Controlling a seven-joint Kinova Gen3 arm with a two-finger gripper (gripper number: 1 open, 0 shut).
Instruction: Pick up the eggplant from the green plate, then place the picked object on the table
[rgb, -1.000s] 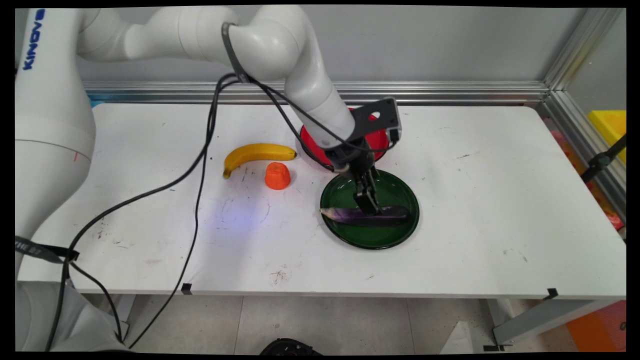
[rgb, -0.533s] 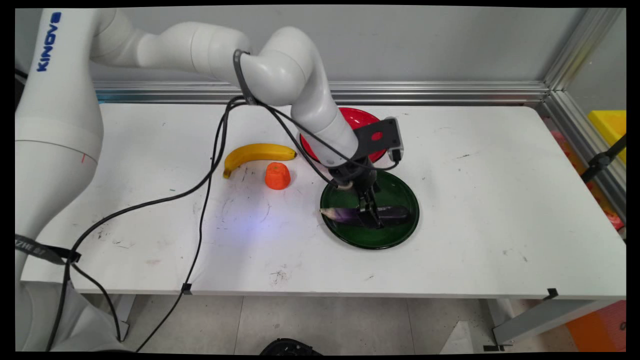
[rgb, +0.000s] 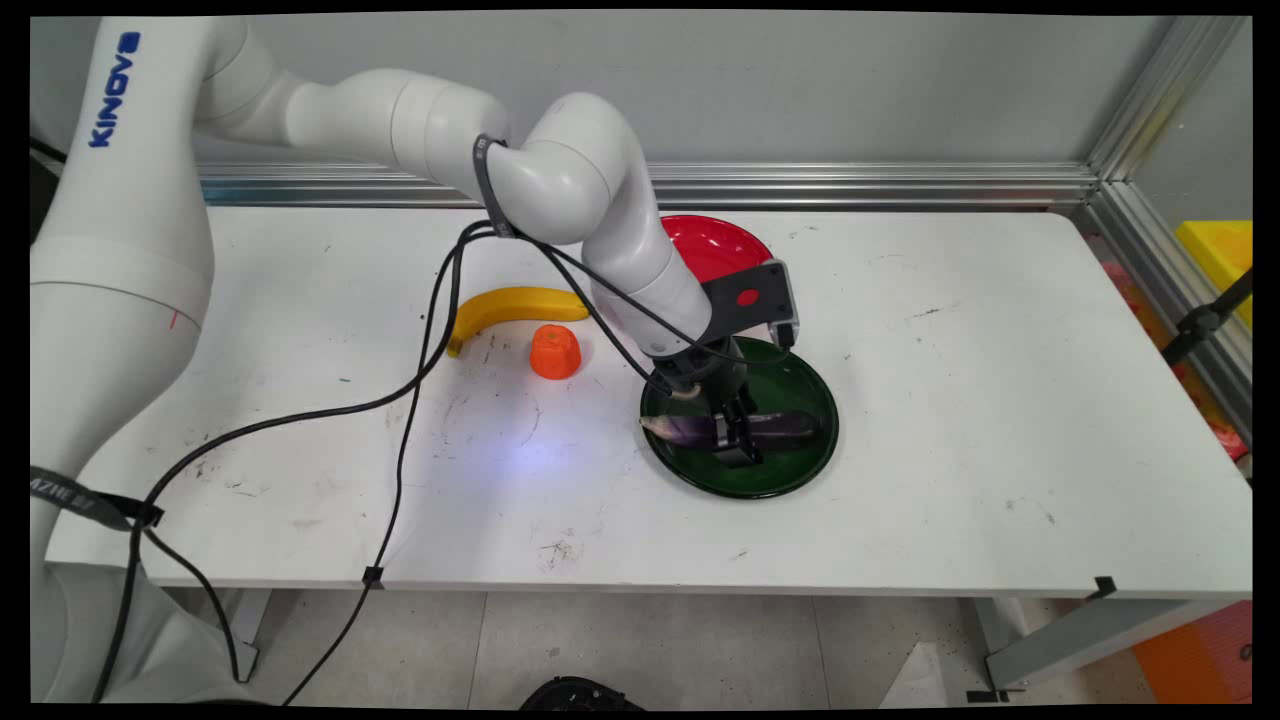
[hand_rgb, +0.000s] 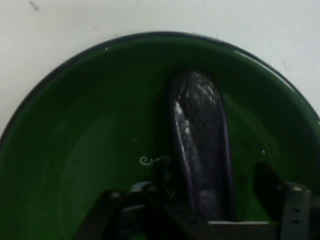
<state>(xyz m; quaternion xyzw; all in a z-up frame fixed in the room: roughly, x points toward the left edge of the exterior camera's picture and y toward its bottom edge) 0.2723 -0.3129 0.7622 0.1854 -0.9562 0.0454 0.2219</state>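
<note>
Far to the left of the fingers, a banana and a small orange cup lie close together on the white table. Both are well apart from the green plate, and black cables hang between them and the arm.

The gripper is low over the plate, and its fingers are spread apart, one on each side of a dark purple eggplant. In the hand view the eggplant runs straight out from between them, with a visible gap to the right finger. Whether the left one touches it I cannot tell. The grip point is about midway between the pale stem end and the dark tip.

The eggplant lies mostly inside the plate, and the fingertips stand within the raised rim, near its front. Behind the fingers a red plate sits just beside the green one. To their right the table is bare up to the edge.
</note>
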